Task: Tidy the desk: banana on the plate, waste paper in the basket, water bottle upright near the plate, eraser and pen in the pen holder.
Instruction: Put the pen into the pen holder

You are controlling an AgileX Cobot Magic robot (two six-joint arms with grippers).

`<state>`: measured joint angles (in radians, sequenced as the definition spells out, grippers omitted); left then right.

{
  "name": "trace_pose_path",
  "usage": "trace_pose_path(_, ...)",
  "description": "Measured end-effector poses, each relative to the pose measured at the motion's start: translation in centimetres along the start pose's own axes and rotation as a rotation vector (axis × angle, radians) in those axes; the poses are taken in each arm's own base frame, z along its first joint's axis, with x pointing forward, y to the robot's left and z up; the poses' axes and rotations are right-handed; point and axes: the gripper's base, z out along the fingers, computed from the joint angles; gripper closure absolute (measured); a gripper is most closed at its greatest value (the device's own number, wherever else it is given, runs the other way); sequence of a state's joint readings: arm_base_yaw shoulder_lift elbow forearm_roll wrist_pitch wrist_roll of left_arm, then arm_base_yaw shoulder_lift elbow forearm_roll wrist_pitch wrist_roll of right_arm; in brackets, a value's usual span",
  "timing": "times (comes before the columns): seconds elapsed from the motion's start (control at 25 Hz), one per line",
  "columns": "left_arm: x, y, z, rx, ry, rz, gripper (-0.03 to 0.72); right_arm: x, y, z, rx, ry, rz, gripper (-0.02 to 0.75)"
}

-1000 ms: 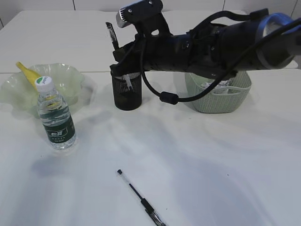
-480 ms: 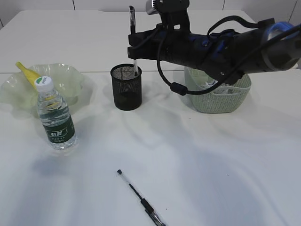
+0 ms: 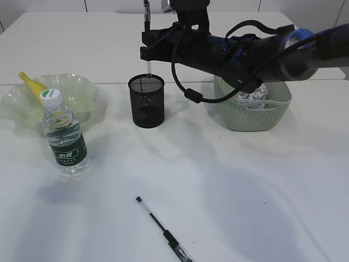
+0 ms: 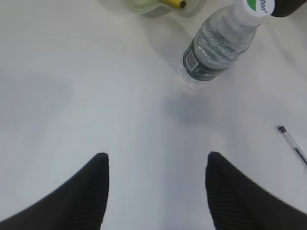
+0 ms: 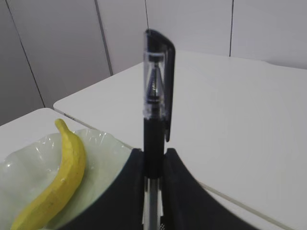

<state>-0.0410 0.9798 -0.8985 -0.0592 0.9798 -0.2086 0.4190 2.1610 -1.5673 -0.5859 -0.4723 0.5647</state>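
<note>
A capped pen (image 5: 155, 110) stood upright, pinched between the closed jaws of the right gripper (image 5: 153, 165), its tip just above the black mesh pen holder (image 3: 146, 101). A second pen (image 3: 163, 230) lay on the white table (image 3: 245, 191), well apart from the upright water bottle (image 3: 64, 132). The banana (image 5: 57, 182) rested on the green plate (image 3: 82, 90), and the left gripper (image 4: 156, 189) hung with jaws spread, holding nothing.

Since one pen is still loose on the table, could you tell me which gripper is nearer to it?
Left. The left gripper hovers open above the table with the loose pen off to its side; the right gripper is up over the pen holder.
</note>
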Motion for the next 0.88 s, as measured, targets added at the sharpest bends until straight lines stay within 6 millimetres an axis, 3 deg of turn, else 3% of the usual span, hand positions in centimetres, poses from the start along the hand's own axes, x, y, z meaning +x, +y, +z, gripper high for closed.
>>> trace_pose_path(0.32,0.0,0.0,0.0,0.0,0.0,0.0,0.235,1.9,-0.6,1.1,0.026,0.054,0.007,0.691)
trace_pose_path(0.88,0.0,0.0,0.0,0.0,0.0,0.0,0.235,3.0,-1.0,1.2,0.071,0.132,0.01,0.69)
